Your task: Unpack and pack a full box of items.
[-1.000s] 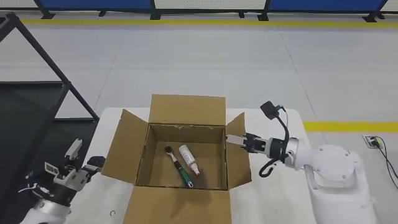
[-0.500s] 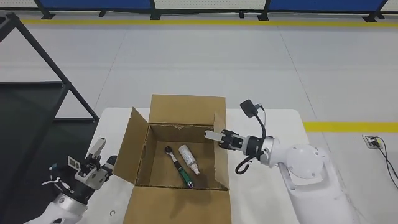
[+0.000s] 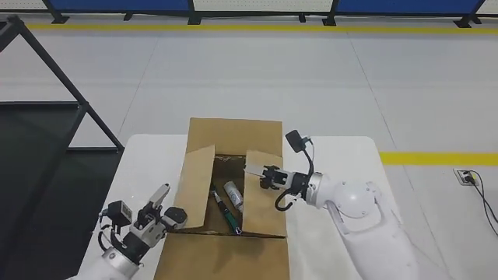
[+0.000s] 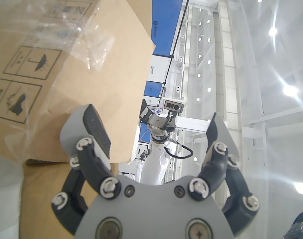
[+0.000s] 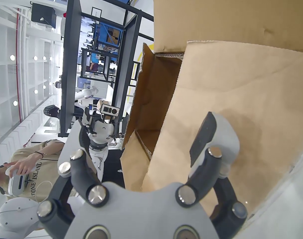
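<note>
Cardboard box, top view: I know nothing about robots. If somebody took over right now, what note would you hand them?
Left gripper: open, at the outer face of the left side flap of the brown cardboard box.
Right gripper: open, at the outer face of the right side flap.
Inside the box: a green-handled metal ratchet wrench and a white plastic bottle.
Done: both items lie in the box; both side flaps are tipped inward.
Left: probably fold the side flaps flat, then close the far flap and the near flap, which lie open.
</note>
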